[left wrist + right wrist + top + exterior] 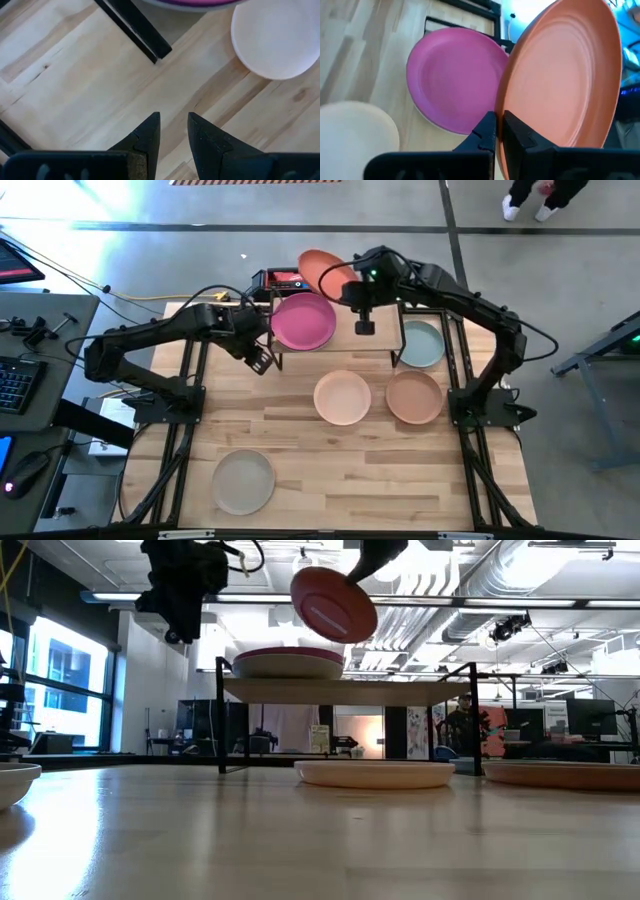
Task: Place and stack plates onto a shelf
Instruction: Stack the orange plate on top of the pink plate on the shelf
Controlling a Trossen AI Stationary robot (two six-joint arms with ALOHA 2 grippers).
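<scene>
My right gripper (348, 286) hovers over the far side of the shelf (400, 692), shut on a terracotta plate (322, 270) that shows tilted in the low view (333, 602). On the shelf's left half a pink plate (303, 321) lies on a pale plate (288, 669). My left gripper (260, 361) is raised beside the shelf's left end, slightly open (174, 125) and holding nothing. Peach (343, 397), tan (415, 397), teal (420, 345) and grey (243, 481) plates rest flat on the table. My right gripper (499, 117) pinches the terracotta plate (560, 75) at its rim (506, 107), one finger on the hollow face and one behind it. The plate is lifted clear above the shelf and steeply tilted, its underside turned toward the pink plate (455, 80).
A red-and-black box (280, 280) sits at the table's far edge behind the shelf. The shelf's black legs (135, 30) stand close to my left gripper. The shelf's right half (420, 690) is bare. A person's feet (525, 205) show on the floor beyond the table.
</scene>
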